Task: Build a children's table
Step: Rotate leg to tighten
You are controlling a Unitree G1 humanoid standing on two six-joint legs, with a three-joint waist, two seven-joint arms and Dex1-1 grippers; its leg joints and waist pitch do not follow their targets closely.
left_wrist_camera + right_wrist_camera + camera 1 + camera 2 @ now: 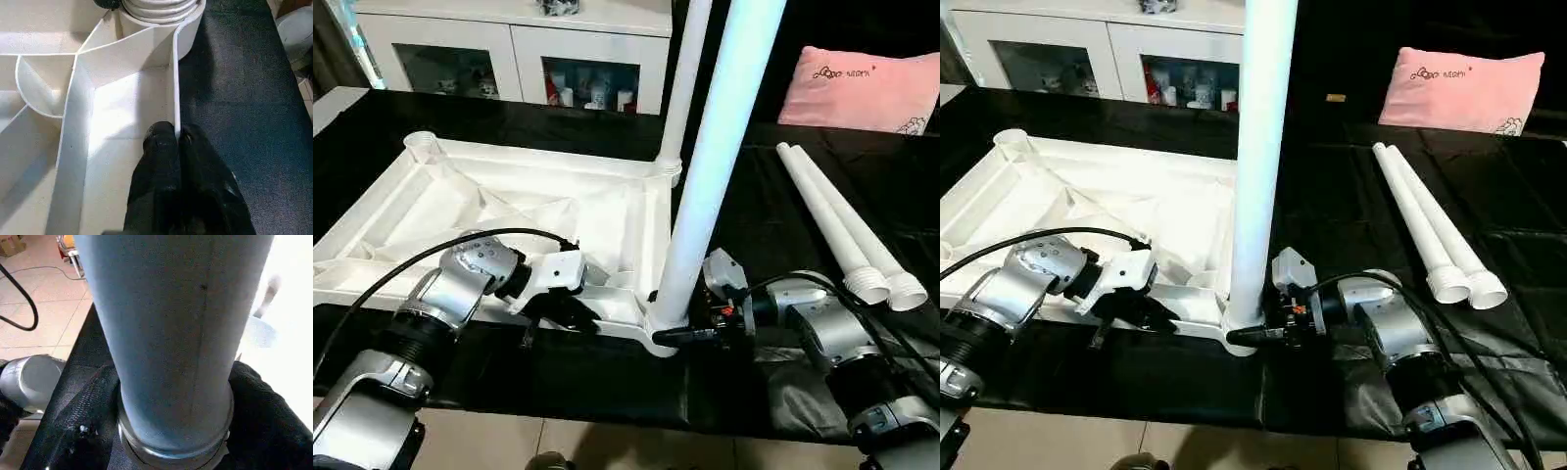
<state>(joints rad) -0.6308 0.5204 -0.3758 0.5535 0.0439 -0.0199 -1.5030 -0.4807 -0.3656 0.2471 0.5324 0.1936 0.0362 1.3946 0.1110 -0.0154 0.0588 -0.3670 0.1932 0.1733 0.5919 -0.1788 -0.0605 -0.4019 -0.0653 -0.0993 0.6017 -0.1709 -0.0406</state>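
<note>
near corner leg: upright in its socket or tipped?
Upright. The near leg rises straight from the corner socket of the tabletop; its ribbed base sits in that socket in the left wrist view.

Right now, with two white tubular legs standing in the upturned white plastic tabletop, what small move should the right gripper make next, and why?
Probably close the right gripper on the base of the near white tubular leg and twist it home. Its fingers flank that leg just above the corner socket, while the left gripper pinches the white plastic tabletop's rim, steadying it. Two more legs lie waiting on the black cloth.
</note>
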